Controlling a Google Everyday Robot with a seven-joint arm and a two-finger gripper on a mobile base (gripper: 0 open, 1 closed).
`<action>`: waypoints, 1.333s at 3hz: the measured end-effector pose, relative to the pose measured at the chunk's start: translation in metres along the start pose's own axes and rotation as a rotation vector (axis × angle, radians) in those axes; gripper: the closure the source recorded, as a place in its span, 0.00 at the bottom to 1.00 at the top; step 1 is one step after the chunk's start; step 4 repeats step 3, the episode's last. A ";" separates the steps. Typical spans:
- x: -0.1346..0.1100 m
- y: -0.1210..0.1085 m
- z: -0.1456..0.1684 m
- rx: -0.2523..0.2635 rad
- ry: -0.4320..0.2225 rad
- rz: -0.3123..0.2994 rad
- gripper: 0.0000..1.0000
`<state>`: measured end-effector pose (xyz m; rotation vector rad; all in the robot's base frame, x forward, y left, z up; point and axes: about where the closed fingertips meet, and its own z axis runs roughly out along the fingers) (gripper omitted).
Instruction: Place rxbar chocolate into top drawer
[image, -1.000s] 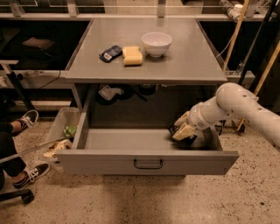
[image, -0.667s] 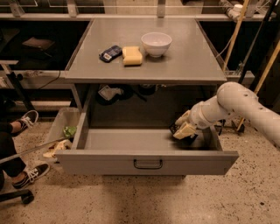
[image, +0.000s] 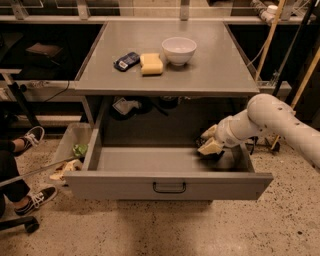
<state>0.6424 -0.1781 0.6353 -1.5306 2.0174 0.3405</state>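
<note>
The top drawer is pulled out wide under the grey table, with its black handle at the centre of the front. My gripper is down inside the drawer at its right end, close to the floor. A small dark flat shape shows just under the gripper, against the drawer floor. It looks like the black rxbar chocolate, mostly hidden by the gripper. I cannot tell whether it is held or lying free.
On the table top lie a dark blue packet with a white label, a yellow sponge and a white bowl. A bin and a person's shoes are at the left of the drawer. Poles stand at the right.
</note>
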 end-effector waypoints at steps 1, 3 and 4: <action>0.000 0.000 0.000 0.000 0.000 0.000 0.12; 0.000 0.000 0.000 0.000 0.000 0.000 0.00; 0.000 0.000 0.000 0.000 0.000 0.000 0.00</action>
